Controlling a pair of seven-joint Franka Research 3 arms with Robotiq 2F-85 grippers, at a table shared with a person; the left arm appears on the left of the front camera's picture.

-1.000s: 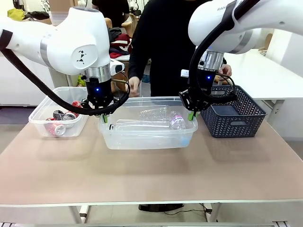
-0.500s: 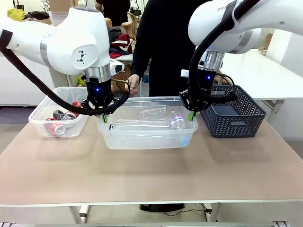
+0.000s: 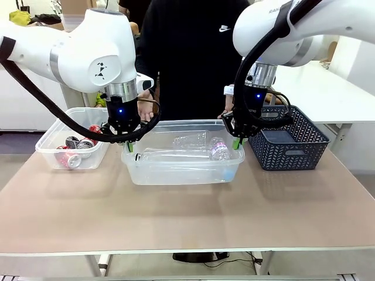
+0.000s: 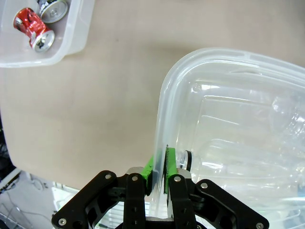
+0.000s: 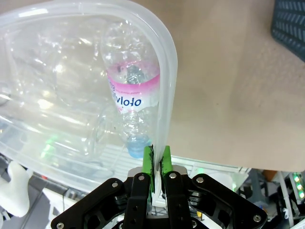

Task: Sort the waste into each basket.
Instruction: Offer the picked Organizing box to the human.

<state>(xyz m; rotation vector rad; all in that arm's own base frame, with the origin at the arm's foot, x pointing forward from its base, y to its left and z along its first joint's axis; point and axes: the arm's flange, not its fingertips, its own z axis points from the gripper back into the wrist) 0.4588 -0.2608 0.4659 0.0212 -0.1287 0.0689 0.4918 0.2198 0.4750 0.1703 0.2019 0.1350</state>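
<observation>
From the front, the middle clear tub [image 3: 181,170] is held above the table between the can tub [image 3: 70,161] and the dark lattice basket [image 3: 290,146]. It looks light but flexible, so both end rims are the sensible holds.

In the left wrist view, the left gripper [image 4: 158,164] is closed on the thin, smooth rim.

In the right wrist view, the right gripper [image 5: 155,160] pinches the opposite rim, beside a crinkled pink-labelled bottle [image 5: 127,90].

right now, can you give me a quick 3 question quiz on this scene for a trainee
1. True or false: the left hand and right hand are each shut on the rim of the middle tub.
2. Which container holds the cans? A) dark lattice basket B) clear tub at the robot's left C) middle tub
3. Fill in: the bottle nearest the right hand has a ____ label.

Key
1. True: each hand pinches an end wall.
2. B: the small tub.
3. Pink.
</observation>
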